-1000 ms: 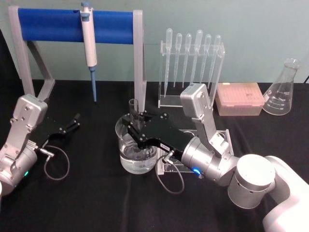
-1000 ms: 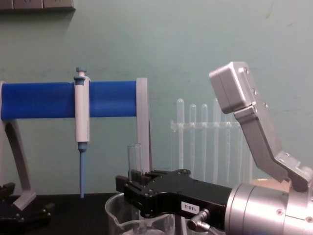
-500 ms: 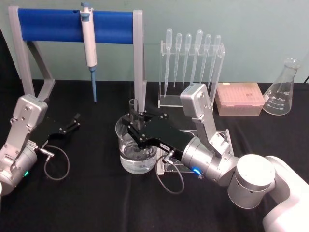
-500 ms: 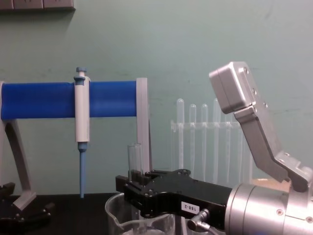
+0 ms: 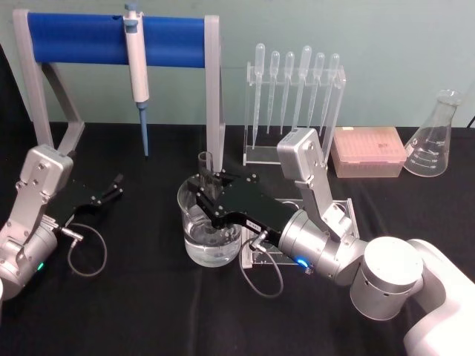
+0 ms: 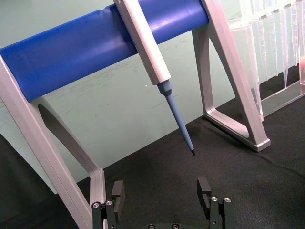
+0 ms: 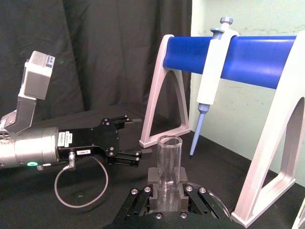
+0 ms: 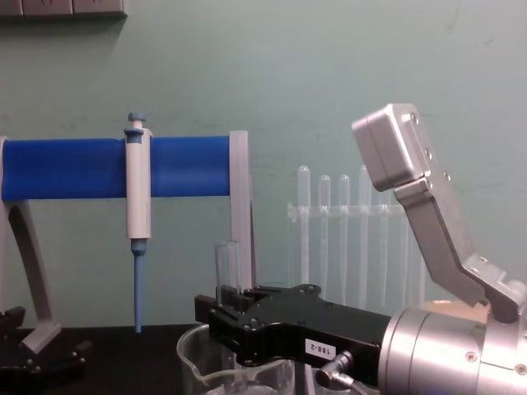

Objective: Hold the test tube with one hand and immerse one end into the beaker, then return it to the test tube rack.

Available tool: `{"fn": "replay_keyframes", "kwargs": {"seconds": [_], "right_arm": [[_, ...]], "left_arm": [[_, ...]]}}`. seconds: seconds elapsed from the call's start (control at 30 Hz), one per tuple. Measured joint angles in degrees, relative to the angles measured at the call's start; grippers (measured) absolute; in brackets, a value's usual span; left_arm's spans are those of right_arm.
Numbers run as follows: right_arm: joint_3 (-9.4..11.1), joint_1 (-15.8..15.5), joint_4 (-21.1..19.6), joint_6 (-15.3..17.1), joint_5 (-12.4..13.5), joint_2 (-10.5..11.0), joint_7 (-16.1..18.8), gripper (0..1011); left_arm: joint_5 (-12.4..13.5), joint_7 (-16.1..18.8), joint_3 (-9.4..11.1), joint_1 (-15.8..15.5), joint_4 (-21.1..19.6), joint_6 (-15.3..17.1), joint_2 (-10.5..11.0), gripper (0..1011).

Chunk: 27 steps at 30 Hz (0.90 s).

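nothing has shifted since half a second ago: the right pincer [image 5: 206, 185] is closed on the test tube [image 5: 205, 163]. the tube stands upright inside the beaker [image 5: 191, 241] near the middle of the worktop [image 5: 148, 311], its open rim above the beaker's rim. the head view shows clear liquid in the bottom of the beaker, while the tube's lower end is hidden behind the pincer's black body. the chest view brings out a small white label [image 8: 319, 349] on that body, its characters too small to read with certainty; the marks on the flask [image 5: 434, 141] at far right are likewise unreadable. the right wrist view looks along the fingers [image 7: 152, 183] pressed on either side of the glass. the left pincer [image 5: 115, 185] lies low over the worktop well to the left, its fingers spread apart. the left wrist view shows it facing the pipettor [image 5: 136, 63] that hangs on the blue bar [image 5: 82, 37].
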Motion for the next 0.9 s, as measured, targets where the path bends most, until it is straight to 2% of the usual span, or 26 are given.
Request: {"fn": "replay_keyframes", "kwargs": {"seconds": [0.9], "right_arm": [[0.0,0.0,0.0,0.0,0.0,0.0,0.0,227]], "left_arm": [[0.0,0.0,0.0,0.0,0.0,0.0,0.0,1000]]}}
